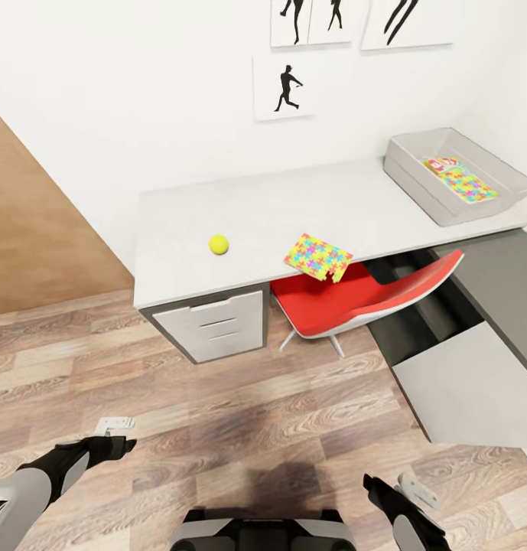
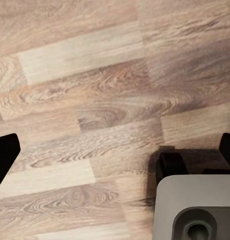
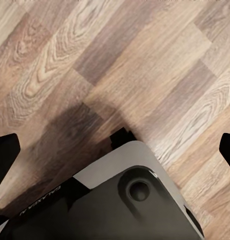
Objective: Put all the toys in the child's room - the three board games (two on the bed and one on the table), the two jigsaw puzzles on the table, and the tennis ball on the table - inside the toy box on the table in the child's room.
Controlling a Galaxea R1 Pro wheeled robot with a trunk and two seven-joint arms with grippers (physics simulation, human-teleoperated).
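Note:
The tennis ball (image 1: 219, 244) rests on the pale grey table (image 1: 240, 207), left of centre. A jigsaw puzzle (image 1: 318, 257) lies at the table's front edge, one corner overhanging. At the right end stands the toy box (image 1: 407, 173); inside it lie a second jigsaw puzzle (image 1: 470, 185) and part of a red-yellow board game cover (image 1: 440, 162). My left gripper (image 1: 114, 425) (image 2: 115, 152) and right gripper (image 1: 416, 490) (image 3: 115, 150) hang low over the wood floor, well short of the table, both open and empty. The bed is out of view.
A red chair (image 1: 370, 295) is tucked under the table below the overhanging puzzle. White drawers (image 1: 217, 321) sit under the ball's end. A lower dark grey side section (image 1: 500, 275) juts forward at right. My grey base (image 2: 195, 210) (image 3: 125, 200) shows over plank floor.

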